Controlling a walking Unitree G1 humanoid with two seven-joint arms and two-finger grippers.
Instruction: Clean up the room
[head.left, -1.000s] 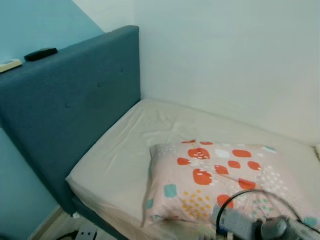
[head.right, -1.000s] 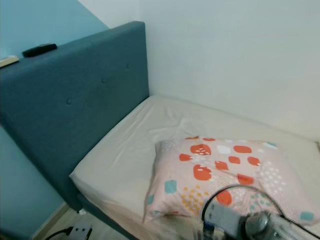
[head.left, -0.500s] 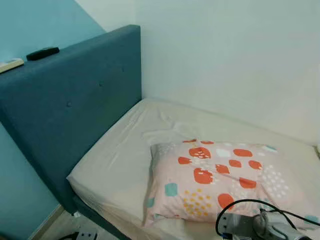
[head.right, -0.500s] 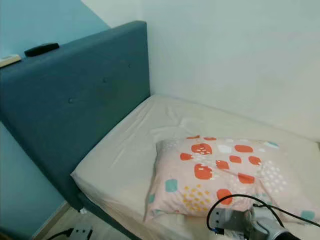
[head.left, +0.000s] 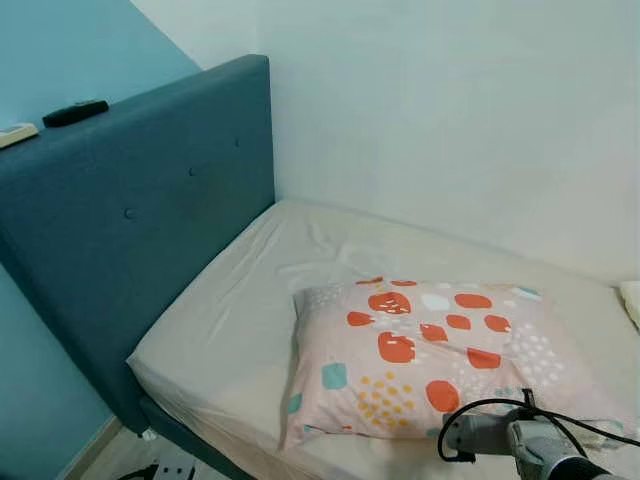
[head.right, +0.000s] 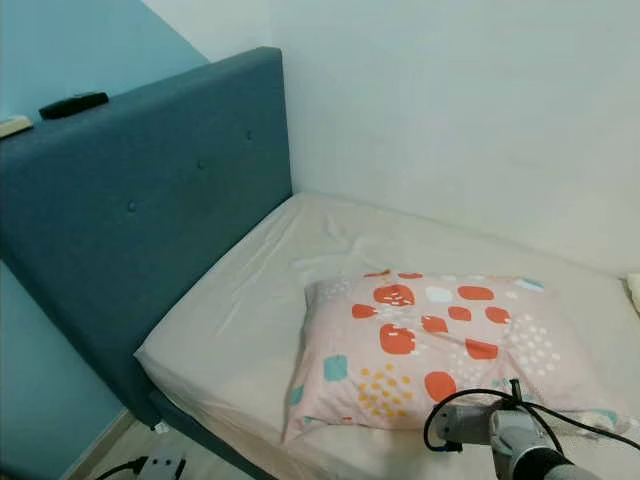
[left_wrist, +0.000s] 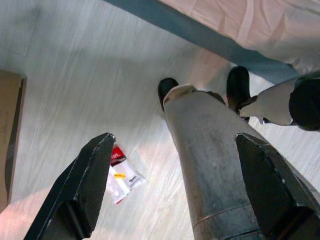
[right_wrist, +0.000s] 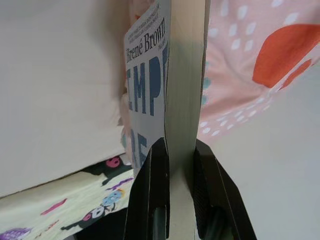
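Note:
My right gripper (right_wrist: 175, 150) is shut on a thin book (right_wrist: 150, 85) with blue lettering on a white cover, held upright on its edge just beside the pillow. The pale pink pillow (head.left: 430, 350), printed with red, teal and yellow shapes, lies on the cream-sheeted bed (head.left: 230, 320). My right arm (head.left: 530, 445) with its black cable shows in front of the pillow's near edge. My left gripper (left_wrist: 175, 145) hangs open over the pale wood floor beside my leg, with nothing between its fingers. A small red and white packet (left_wrist: 121, 175) lies on the floor below it.
A tall blue headboard (head.left: 130, 210) stands on the bed's left, with a black remote (head.left: 75, 112) and a white remote (head.left: 15, 133) on top. White walls close the far side. A power strip (head.right: 160, 465) lies on the floor. A brown box (left_wrist: 10, 135) stands nearby.
The head view has shifted slightly. My right arm has sunk lower and further right along the pillow's near edge; the pillow lies as before.

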